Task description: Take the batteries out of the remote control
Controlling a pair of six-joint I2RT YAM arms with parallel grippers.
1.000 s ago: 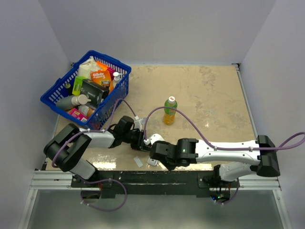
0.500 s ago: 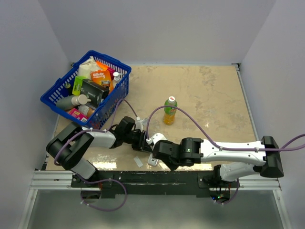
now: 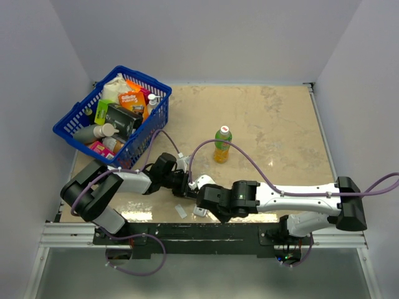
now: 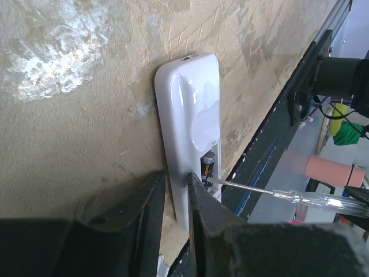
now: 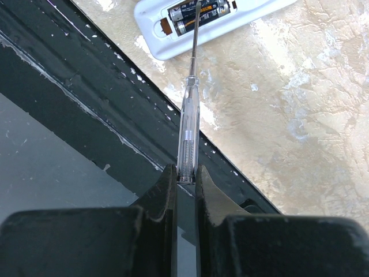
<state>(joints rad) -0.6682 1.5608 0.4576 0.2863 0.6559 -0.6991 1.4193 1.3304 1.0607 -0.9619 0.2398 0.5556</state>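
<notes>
The white remote control (image 4: 187, 115) lies flat near the table's front edge, with its battery bay open. Two dark batteries (image 5: 213, 12) sit side by side in the bay, and one metallic end (image 4: 208, 164) shows in the left wrist view. My left gripper (image 4: 176, 182) pinches the remote's long edge beside the bay, jaws narrow. My right gripper (image 5: 185, 173) is shut on the clear handle of a screwdriver (image 5: 189, 121). Its thin shaft reaches into the bay between the batteries. In the top view both grippers meet at the front centre, left (image 3: 186, 185) and right (image 3: 209, 202).
A blue basket (image 3: 62, 128) full of packets stands at the back left. A white-capped bottle (image 3: 222, 144) stands upright mid-table. A small flat white piece (image 3: 181, 210) lies by the front edge. The black front rail (image 5: 86, 75) runs just beside the remote.
My left jaws have narrowed onto the remote's edge. The right arm shifted slightly right and came back, still holding the screwdriver.
</notes>
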